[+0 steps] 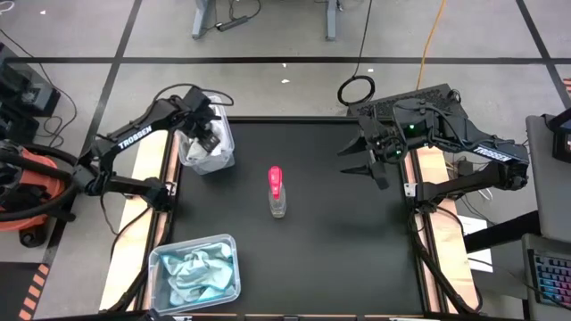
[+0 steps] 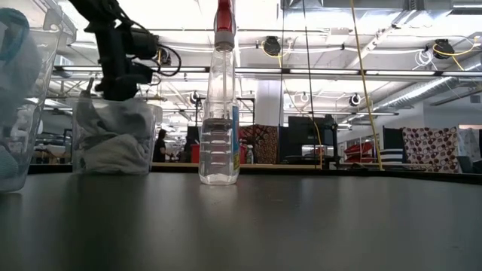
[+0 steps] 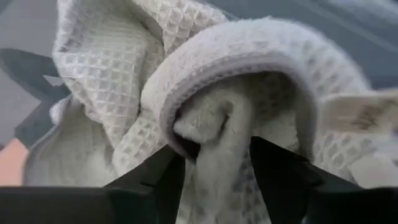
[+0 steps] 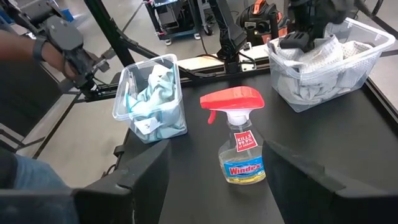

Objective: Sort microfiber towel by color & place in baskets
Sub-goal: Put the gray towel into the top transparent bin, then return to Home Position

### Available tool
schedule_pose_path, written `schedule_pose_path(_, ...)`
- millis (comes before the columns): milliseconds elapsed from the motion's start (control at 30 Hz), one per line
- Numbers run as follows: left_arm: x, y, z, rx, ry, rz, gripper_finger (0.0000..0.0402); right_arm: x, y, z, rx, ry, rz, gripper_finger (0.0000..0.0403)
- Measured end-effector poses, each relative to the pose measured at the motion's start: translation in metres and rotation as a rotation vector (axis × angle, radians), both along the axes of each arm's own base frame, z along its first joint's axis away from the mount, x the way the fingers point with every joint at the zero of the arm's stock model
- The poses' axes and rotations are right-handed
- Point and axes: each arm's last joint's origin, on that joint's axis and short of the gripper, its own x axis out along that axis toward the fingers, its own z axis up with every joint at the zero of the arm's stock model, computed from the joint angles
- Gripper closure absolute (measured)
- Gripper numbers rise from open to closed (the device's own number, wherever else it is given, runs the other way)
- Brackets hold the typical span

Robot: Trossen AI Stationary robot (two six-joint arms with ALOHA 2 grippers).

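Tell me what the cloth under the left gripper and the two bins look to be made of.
The white cloth looks like soft woven fabric, matte, with a waffle grid on one face, fluffy pile on another and a stitched hem. The left gripper has its fingers either side of a fold. Both bins look like clear glossy plastic: their contents show through the walls.

Matt black table top (image 1: 339, 241), smooth, with a faint sheen in the low view. Two clear glossy plastic rectangular baskets (image 4: 348, 59) (image 1: 234, 267). White cloths (image 3: 124, 81) of waffle-weave fabric, one plush fold with a stitched hem; light blue soft cloths (image 4: 155, 99). Clear plastic spray bottle (image 4: 239, 146), glossy red plastic top, printed label. Left gripper fingers (image 3: 280, 174) matt black.
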Motion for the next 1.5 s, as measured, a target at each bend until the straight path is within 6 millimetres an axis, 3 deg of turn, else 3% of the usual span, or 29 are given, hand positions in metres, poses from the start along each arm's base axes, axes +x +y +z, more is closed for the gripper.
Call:
schedule_pose_path(500, -0.003, -0.007, 0.062, -0.003, -0.033, -0.015, 0.021, -0.001, 0.0, -0.002, -0.012, 0.018, 0.009, 0.0161)
schedule_pose_path(733, 0.0, -0.024, 0.105, 0.102, -0.202, -0.097, 0.021, -0.002, 0.0, -0.002, -0.038, 0.012, 0.016, 0.0161)
schedule_pose_path(900, -0.004, -0.048, 0.145, 0.247, -0.419, -0.21, 0.021, -0.009, 0.0, 0.003, -0.106, -0.025, -0.009, 0.0161)
schedule_pose_path(1167, -0.035, -0.098, 0.192, 0.521, -0.734, -0.338, 0.021, -0.039, -0.004, 0.017, -0.197, -0.1, -0.095, 0.0161)
schedule_pose_path(1500, -0.081, -0.139, 0.197, 0.528, -0.832, -0.294, 0.021, -0.077, -0.006, 0.021, -0.234, -0.164, -0.164, 0.0161)
